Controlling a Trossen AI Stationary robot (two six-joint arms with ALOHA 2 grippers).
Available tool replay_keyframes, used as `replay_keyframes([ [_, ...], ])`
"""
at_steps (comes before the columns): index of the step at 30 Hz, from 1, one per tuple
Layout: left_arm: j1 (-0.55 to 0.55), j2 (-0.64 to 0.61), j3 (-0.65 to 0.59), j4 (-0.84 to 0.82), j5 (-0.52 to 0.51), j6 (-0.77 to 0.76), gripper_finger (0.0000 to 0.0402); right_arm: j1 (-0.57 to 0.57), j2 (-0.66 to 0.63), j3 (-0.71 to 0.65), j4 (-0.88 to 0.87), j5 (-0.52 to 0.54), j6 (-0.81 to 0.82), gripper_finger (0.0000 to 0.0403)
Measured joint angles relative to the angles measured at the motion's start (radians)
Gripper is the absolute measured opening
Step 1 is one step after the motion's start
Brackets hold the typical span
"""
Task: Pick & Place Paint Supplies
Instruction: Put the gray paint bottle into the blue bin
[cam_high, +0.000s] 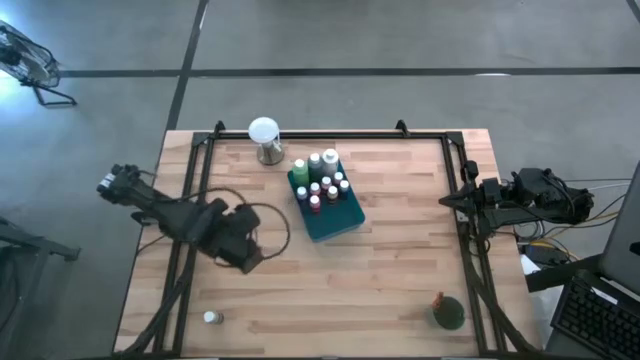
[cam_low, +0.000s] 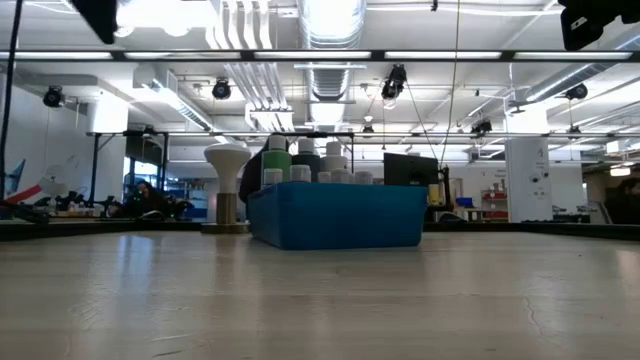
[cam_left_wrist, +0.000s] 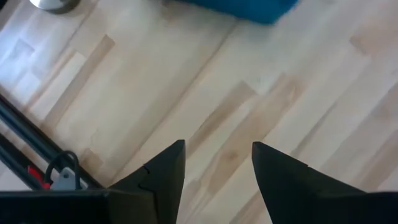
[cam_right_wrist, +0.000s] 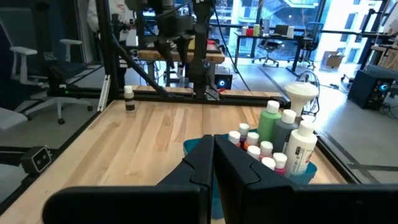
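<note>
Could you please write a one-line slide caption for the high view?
Left gripper open and empty over bare table; teal tray holds the bottles; right gripper shut at the table's edge.

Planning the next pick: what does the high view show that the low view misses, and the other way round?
Only the high view shows the whole left gripper, open and empty over bare wood, the right gripper shut at the table's right edge, a lone small bottle near the front left, and a green bottle near the front right. Only the low view shows the room behind the table. Both show the teal tray of bottles and the white globe beside it.
</note>
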Motion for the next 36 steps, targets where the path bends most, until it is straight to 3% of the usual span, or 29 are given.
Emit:
replay_keyframes([
  [8, -0.184, -0.017, -0.107, -0.002, 0.025, -0.049, 0.0186, 0.000, 0.000, 0.000, 0.000, 0.000, 0.000, 0.0008],
  [14, -0.369, -0.021, -0.122, -0.043, 0.043, -0.127, 0.0186, 0.000, 0.000, 0.000, 0.000, 0.000, 0.000, 0.0008],
  [23, -0.653, -0.095, -0.122, -0.046, 0.125, -0.454, 0.0186, 0.000, 0.000, 0.000, 0.000, 0.000, 0.000, 0.0008],
  [28, -0.703, -0.109, -0.121, -0.034, 0.149, -0.555, 0.0186, 0.000, 0.000, 0.000, 0.000, 0.000, 0.000, 0.0008],
  [36, -0.682, -0.073, -0.121, 0.068, 0.177, -0.540, 0.0185, 0.000, 0.000, 0.000, 0.000, 0.000, 0.000, 0.0008],
])
